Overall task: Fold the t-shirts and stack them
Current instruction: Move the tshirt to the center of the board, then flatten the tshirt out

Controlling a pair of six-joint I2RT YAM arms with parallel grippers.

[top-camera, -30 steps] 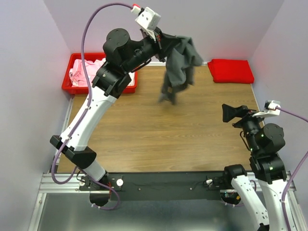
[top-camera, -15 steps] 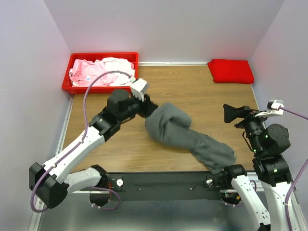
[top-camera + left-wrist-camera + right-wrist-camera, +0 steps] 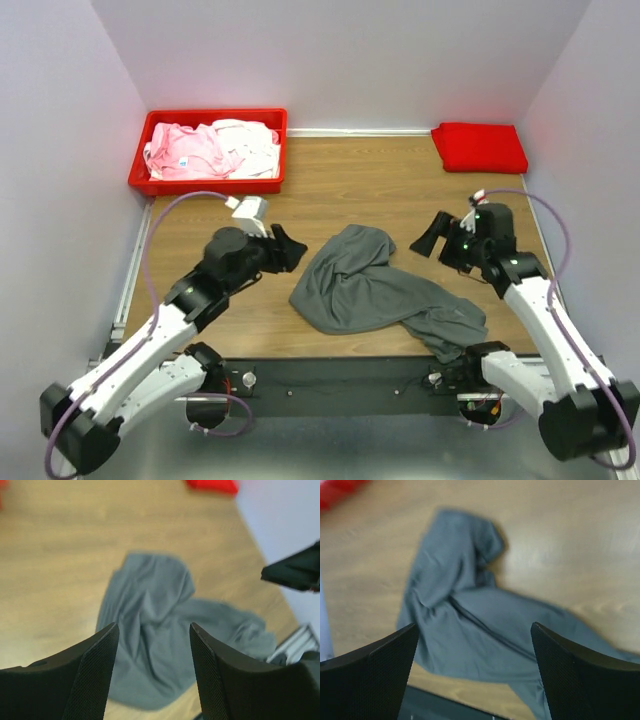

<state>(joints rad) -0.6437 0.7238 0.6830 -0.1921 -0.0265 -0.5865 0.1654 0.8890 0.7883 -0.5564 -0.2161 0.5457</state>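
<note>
One dark grey t-shirt (image 3: 370,290), crumpled; long axis from centre of table (image 3: 350,190) toward near-right corner; far end between left end effector (image 3: 287,248) and right end effector (image 3: 428,236), both spread apart, empty.

Dark grey t-shirt (image 3: 375,290) is seen crumpled, unfolded, on the bench (image 3: 330,190), stretched diagonally from centre to near right edge. Red t-shirt (image 3: 479,146) is laid folded flat at far right corner. Pink t-shirt (image 3: 185,150) and white t-shirt (image 3: 250,140) are bunched in the red bin (image 3: 208,117).

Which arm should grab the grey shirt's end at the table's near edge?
Right, probably: that end of the shirt lies nearer the open right gripper; the left gripper is opposite.
</note>
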